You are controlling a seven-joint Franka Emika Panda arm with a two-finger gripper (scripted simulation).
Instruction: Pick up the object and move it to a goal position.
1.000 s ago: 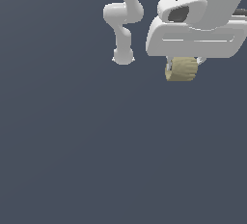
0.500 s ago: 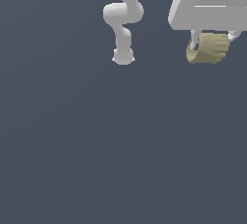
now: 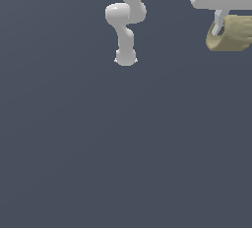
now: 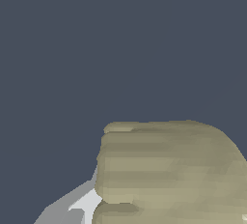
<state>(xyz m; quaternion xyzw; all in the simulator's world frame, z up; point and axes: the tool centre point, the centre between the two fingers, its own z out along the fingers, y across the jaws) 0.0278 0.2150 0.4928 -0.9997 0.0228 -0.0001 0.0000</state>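
Observation:
The object [image 3: 232, 34] is a tan, stubby block with rounded edges and faint ridges, held up at the exterior view's upper right, partly cut by the frame edge. My white gripper [image 3: 222, 24] is shut on it from above; one thin finger [image 3: 218, 21] shows against its side. In the wrist view the object [image 4: 169, 170] fills the lower part of the picture, with a grey-white finger [image 4: 84, 203] beside it. The second finger is hidden behind the block.
The arm's white base and lower links [image 3: 126, 20] stand at the top middle of the exterior view. A plain dark grey floor [image 3: 123, 148] spreads under everything.
The gripper and the held object have moved toward the exterior view's right and appear larger, now reaching the frame's right edge. The arm's base has stayed put.

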